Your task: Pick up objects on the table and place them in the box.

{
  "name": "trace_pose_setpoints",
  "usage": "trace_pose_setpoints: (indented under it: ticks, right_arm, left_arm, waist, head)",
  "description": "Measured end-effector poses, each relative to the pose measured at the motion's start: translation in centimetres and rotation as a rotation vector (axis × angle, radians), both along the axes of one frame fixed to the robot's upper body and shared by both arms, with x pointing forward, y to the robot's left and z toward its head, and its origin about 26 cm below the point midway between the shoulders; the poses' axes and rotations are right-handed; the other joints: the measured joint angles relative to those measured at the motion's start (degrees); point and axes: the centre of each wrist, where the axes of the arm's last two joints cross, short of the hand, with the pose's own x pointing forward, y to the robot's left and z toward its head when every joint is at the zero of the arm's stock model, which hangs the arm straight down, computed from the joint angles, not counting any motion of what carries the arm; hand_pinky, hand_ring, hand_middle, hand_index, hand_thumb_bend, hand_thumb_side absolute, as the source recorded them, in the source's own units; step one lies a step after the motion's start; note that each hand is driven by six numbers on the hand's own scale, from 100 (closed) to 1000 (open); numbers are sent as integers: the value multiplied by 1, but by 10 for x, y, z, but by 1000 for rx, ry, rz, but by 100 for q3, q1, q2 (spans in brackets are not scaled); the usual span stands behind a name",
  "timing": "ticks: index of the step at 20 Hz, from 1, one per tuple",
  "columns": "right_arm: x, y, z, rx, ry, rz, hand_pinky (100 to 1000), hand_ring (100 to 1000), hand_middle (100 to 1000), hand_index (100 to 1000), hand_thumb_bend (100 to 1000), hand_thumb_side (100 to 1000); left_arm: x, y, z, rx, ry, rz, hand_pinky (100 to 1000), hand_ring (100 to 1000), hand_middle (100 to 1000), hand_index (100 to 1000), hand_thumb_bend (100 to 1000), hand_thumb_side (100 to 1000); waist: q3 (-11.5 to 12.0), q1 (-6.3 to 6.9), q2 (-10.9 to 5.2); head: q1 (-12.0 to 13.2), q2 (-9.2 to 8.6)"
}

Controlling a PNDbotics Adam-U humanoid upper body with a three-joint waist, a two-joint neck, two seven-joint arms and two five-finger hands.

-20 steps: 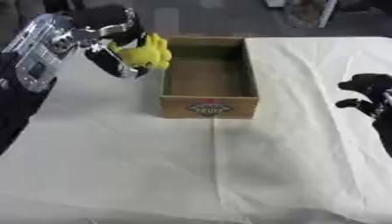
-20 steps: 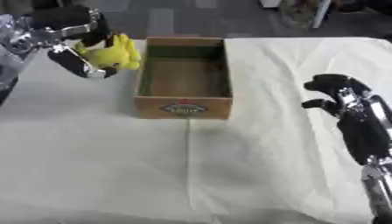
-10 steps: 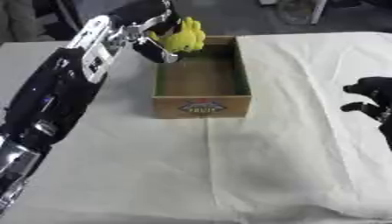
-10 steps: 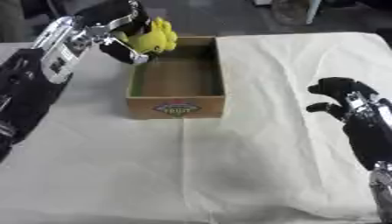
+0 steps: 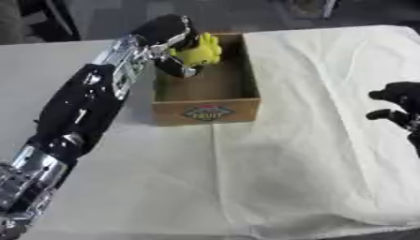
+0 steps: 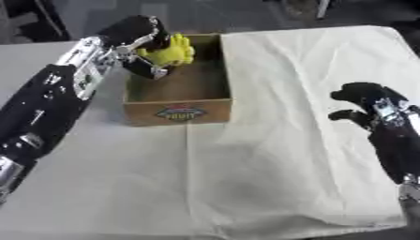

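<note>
Left eye view, left hand (image 5: 168, 40): fingers curled round a yellow object (image 5: 199, 49), held over the box's far left corner.
Box (image 5: 208, 112): cardboard, open-topped, its visible floor bare.
Right hand (image 6: 367, 101): idle, well right of the box; fingers mostly open, holding nothing.
Progress: object carried above the box but not yet released; lowering and letting go likely remain.

Dark grey floor (image 5: 123, 18) beyond the white-clothed table (image 5: 311, 154).
</note>
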Motion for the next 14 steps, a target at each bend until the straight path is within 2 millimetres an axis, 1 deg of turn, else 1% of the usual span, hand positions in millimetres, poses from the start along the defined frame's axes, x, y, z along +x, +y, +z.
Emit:
trace_pose_setpoints:
  ticks: [1, 2, 3, 4, 5, 6, 7, 8, 9, 10, 12, 13, 14]
  right_arm:
    - [0, 0, 0, 0, -1, 1, 630, 805, 642, 727, 100, 688]
    - [0, 0, 0, 1, -2, 2, 630, 805, 642, 726, 100, 686]
    - [0, 1, 1, 1, -3, 2, 630, 805, 642, 726, 100, 689]
    - [0, 1, 1, 1, -3, 3, 630, 805, 642, 726, 100, 689]
    - [0, 1, 1, 0, -3, 3, 630, 805, 642, 726, 100, 689]
    - [0, 1, 1, 0, -2, 4, 630, 805, 642, 726, 100, 688]
    - [1, 1, 1, 0, -3, 4, 630, 805, 642, 726, 100, 689]
    - [1, 1, 1, 0, -4, 4, 630, 805, 642, 726, 100, 689]
    - [1, 1, 1, 0, -4, 4, 630, 805, 642, 726, 100, 689]
    - [1, 1, 1, 0, -4, 4, 630, 805, 642, 726, 100, 688]
    - [1, 1, 1, 0, -4, 4, 630, 805, 642, 726, 100, 687]
    - [1, 1, 1, 0, -4, 4, 630, 805, 642, 726, 100, 686]
    - [1, 1, 1, 0, -4, 4, 630, 805, 642, 726, 100, 686]
  left_arm:
    - [0, 1, -3, 7, 3, 7, 620, 524, 457, 650, 557, 297]
    - [1, 1, -6, 18, 5, 14, 639, 551, 481, 670, 588, 295]
    - [1, 1, -9, 30, 7, 22, 651, 571, 502, 689, 583, 310]
    - [1, 2, -12, 42, 10, 31, 679, 618, 567, 753, 664, 338]
    - [0, 3, -15, 53, 14, 37, 686, 632, 588, 775, 694, 347]
    - [0, 3, -16, 61, 15, 39, 711, 691, 666, 830, 831, 363]
    - [0, 2, -17, 68, 15, 40, 718, 707, 692, 843, 855, 361]
    - [0, 1, -18, 74, 15, 39, 736, 755, 762, 873, 846, 341]
    - [0, 1, -19, 79, 16, 38, 743, 768, 780, 878, 844, 348]
    - [0, 2, -20, 81, 18, 36, 760, 794, 811, 887, 848, 417]
    - [-1, 1, -18, 74, 11, 26, 771, 805, 820, 887, 853, 438]
    - [-1, 0, -16, 64, 4, 18, 769, 800, 813, 885, 852, 416]
    - [-2, -2, -13, 49, -6, 7, 761, 780, 791, 877, 850, 368]
  waist:
    - [-10, -1, 3]
    - [-11, -3, 13]
    - [-14, -4, 25]
    - [-17, -4, 28]
    - [-17, -4, 28]
    - [-15, -4, 28]
    - [-11, -4, 28]
    - [-5, -4, 28]
    - [3, -4, 28]
    - [20, -4, 28]
    - [54, -7, 28]
    - [67, -9, 28]
    - [84, -9, 28]
  head:
    - [6, 0]
    - [15, 0]
    - [19, 0]
    - [21, 0]
    - [21, 0]
    - [22, 0]
    - [22, 0]
    - [22, 0]
    - [21, -1]
    - [18, -1]
    - [10, -2]
    - [1, -2]
    - [-9, -3]
